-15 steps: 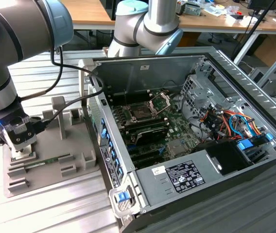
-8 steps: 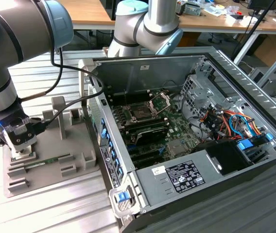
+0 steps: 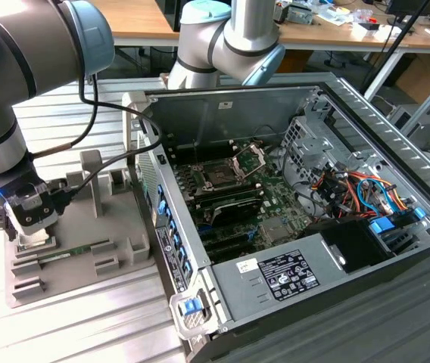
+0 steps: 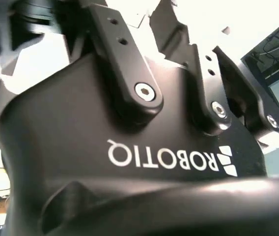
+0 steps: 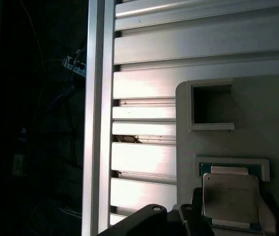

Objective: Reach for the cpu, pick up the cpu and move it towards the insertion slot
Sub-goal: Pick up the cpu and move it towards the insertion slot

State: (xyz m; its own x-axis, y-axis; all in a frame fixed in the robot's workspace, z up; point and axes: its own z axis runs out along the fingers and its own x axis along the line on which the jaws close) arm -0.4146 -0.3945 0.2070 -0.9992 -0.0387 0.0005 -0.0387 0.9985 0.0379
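Slatted metal table (image 3: 86, 333); grey tray (image 3: 113, 219) at exterior view's left. Gripper (image 3: 32, 231) low over tray, cpu (image 5: 230, 196) just beneath, in tray pocket. Grip: cannot tell. Insertion slot (image 3: 219, 176) well apart.

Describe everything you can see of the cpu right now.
In the first wrist view the cpu is a flat square chip with a pale silvery, metal-looking top, seen face-on. A thin green edge shows along one side, by a raised pale frame on the grey holder, next to an empty square pocket. Dark parts of the hand crowd one edge; contact cannot be told. It is outside the computer case.
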